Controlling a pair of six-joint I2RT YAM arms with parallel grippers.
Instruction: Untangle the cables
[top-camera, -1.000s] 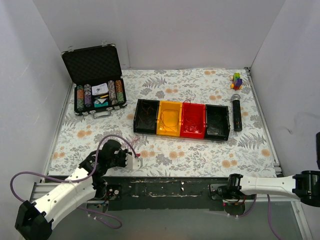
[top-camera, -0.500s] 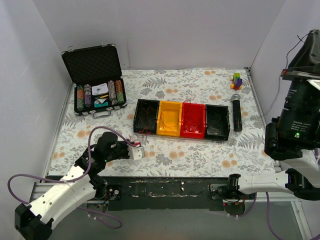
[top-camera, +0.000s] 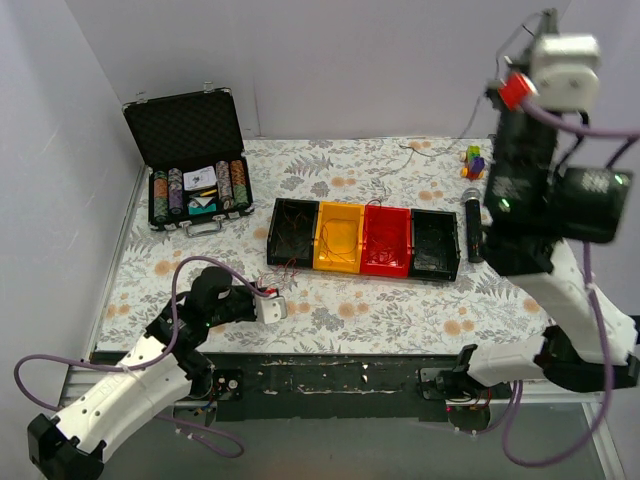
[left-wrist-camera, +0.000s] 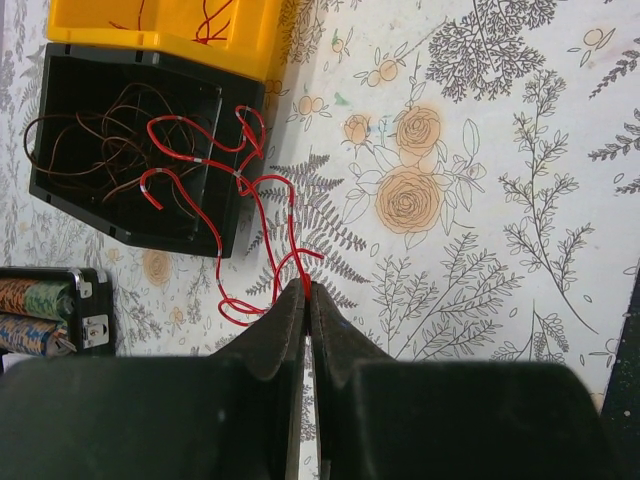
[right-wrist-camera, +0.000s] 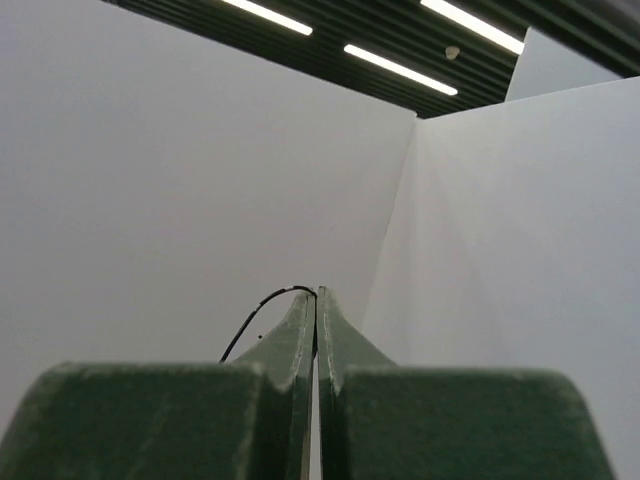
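My left gripper (top-camera: 276, 305) hangs low over the table, in front of the left black bin (top-camera: 278, 240). It is shut on a thin red cable (left-wrist-camera: 262, 205) at its fingertips (left-wrist-camera: 306, 291). That red cable loops over the cloth and up over the bin's rim. Dark brown cables (left-wrist-camera: 85, 150) lie tangled inside this bin (left-wrist-camera: 130, 225). My right gripper (top-camera: 545, 22) is raised high at the right and points upward. In the right wrist view it (right-wrist-camera: 316, 293) is shut on a thin dark cable (right-wrist-camera: 260, 308) that arcs off to the left.
A row of bins stands mid-table: black, yellow (top-camera: 338, 262), red (top-camera: 386, 266), black (top-camera: 434, 270), with thin wires inside. An open poker-chip case (top-camera: 185, 130) stands at the back left. A microphone (top-camera: 472, 225) and a small toy (top-camera: 473, 160) lie at the right.
My right arm was already high and has swung in from beyond the right edge of the top view. My left gripper moved forward toward the bins a second ago and has since held about still.
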